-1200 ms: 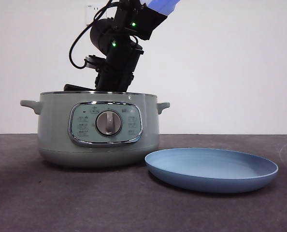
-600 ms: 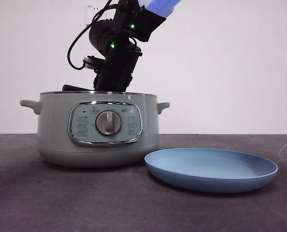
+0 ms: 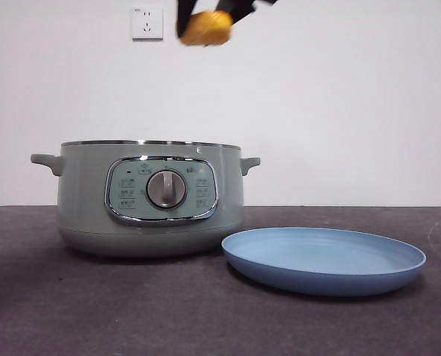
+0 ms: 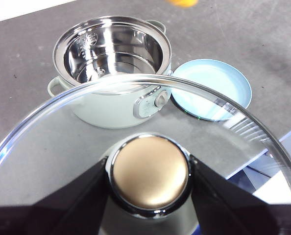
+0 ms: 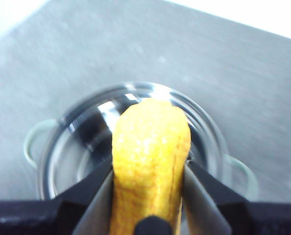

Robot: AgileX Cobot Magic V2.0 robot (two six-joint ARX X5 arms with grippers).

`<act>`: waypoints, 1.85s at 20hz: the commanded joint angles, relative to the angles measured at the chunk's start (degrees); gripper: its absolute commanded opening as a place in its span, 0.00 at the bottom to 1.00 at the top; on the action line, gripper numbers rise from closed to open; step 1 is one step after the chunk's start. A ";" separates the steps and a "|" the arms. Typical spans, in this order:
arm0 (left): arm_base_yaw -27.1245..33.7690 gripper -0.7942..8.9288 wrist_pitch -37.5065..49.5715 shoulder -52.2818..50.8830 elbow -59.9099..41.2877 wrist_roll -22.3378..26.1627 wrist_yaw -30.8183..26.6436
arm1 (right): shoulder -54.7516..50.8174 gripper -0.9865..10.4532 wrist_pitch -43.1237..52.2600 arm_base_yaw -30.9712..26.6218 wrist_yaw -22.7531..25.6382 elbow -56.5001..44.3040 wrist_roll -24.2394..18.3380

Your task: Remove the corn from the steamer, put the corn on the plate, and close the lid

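— So where is the corn [image 5: 150, 161] right now?

— High above the open steamer [image 3: 150, 196], near the top edge of the front view, clamped between the two jaws of the right gripper [image 5: 148, 171]. The right wrist view looks straight down past it into the bare pot.

— How would you expect it to handle?

— Light and fairly stiff, I judge, with a bumpy kernel skin that grips well but may be damp from steaming. The jaws press on its flanks around the middle, which seems the sound place; a hold nearer the tapered end could let it pivot.

— Which way does it point?

— Its long axis runs along the jaws, away from the wrist. The picture is blurred, so I cannot say surely which end is the tapered one.

— And the lid [image 4: 135, 98]?

— Held aloft by the left gripper [image 4: 149, 171], its jaws closed on the knob [image 4: 150, 169]. The plate [image 3: 324, 259] sits just beside the steamer, with nothing on it.
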 commanded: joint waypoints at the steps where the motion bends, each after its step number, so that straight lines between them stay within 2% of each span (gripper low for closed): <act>1: -0.13 0.07 2.78 -0.57 0.39 0.63 0.11 | -3.50 0.07 -2.45 -0.94 0.44 -0.55 -2.32; 5: -0.13 0.07 2.67 -0.57 0.39 0.63 0.13 | -10.25 0.07 -7.85 -4.07 0.37 -3.32 -3.63; 8: -0.13 0.07 2.71 -0.57 0.39 0.68 0.15 | -17.59 0.07 -6.49 -7.08 0.37 -12.31 -3.63; 12: -0.13 0.07 2.93 -0.57 0.39 0.66 0.17 | -30.21 0.07 4.00 -11.72 -0.37 -34.80 -1.25; 14: -0.13 0.07 2.93 -0.57 0.39 0.63 0.15 | -34.34 0.07 10.60 -14.29 -3.72 -45.27 0.79; 16: -0.13 0.07 2.91 -0.57 0.39 0.59 0.15 | -35.23 0.07 16.17 -16.46 -7.04 -53.42 3.76; 18: -0.13 0.07 2.86 -0.57 0.42 0.57 0.17 | -34.91 0.07 21.94 -16.81 -7.67 -59.67 5.92; 21: -0.13 0.07 2.89 -0.55 0.42 0.44 0.15 | -32.81 0.07 30.88 -16.63 -7.85 -67.41 11.50; 24: -0.13 0.07 2.91 -0.55 0.39 0.44 0.15 | -29.77 0.07 36.83 -16.63 -7.80 -71.63 14.25; 35: -0.13 0.07 3.34 -0.55 0.39 0.39 0.13 | -13.92 0.07 47.34 -12.44 -7.17 -71.71 15.52; 37: -0.13 0.07 3.34 -0.55 0.39 0.35 0.13 | -13.38 0.07 47.39 -12.11 -5.55 -71.71 15.69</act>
